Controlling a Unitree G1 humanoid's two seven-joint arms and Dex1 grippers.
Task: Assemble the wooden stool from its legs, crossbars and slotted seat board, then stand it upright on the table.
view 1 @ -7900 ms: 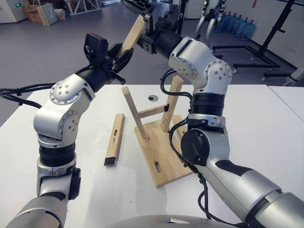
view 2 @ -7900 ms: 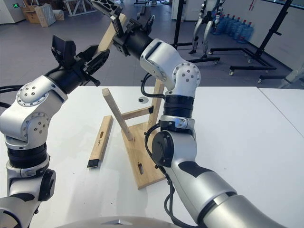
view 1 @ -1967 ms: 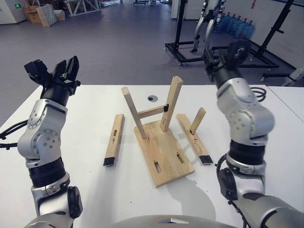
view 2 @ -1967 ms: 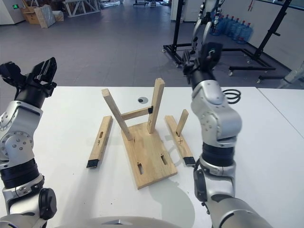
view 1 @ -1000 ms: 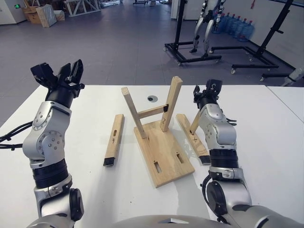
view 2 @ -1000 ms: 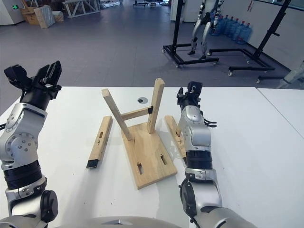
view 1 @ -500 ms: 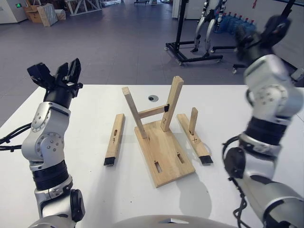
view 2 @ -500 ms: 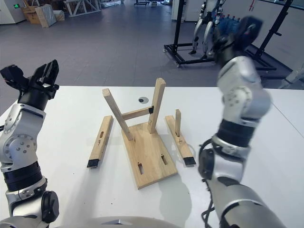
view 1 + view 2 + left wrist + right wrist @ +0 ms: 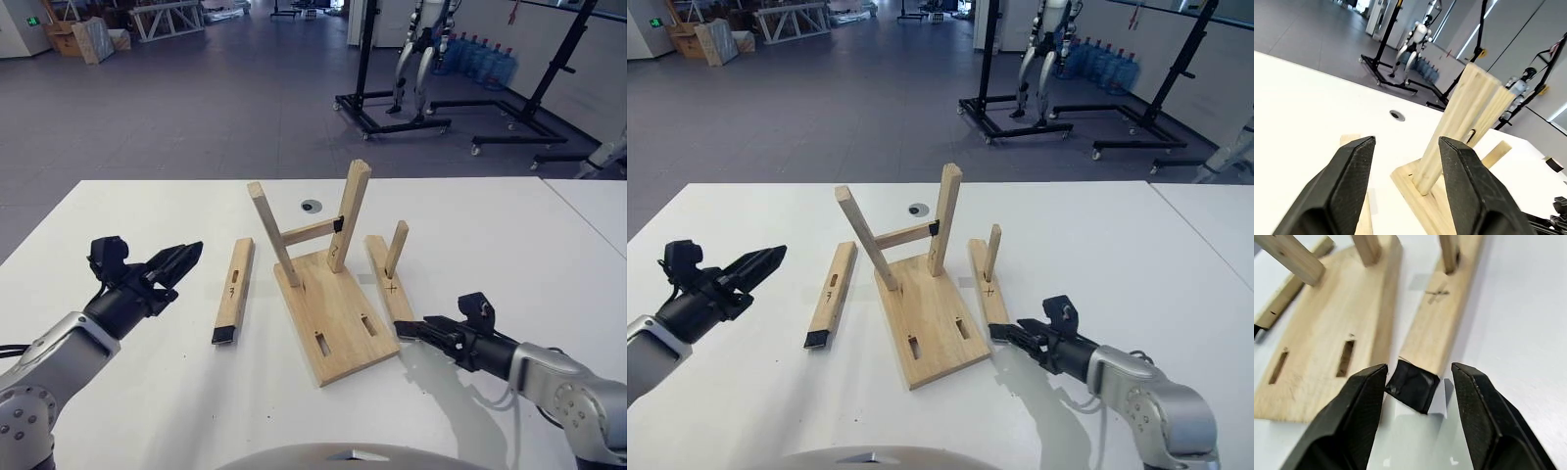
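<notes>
Both arms have dropped, only the right one to the tabletop [image 9: 118,211], so the right gripper [image 9: 1419,374], fingers spread and empty, now straddles the black-capped end of the leg [image 9: 392,289] lying just beside the seat board [image 9: 338,323], seemingly not touching it, and should close squarely on the wood while the left gripper [image 9: 181,257] hovers open.
</notes>
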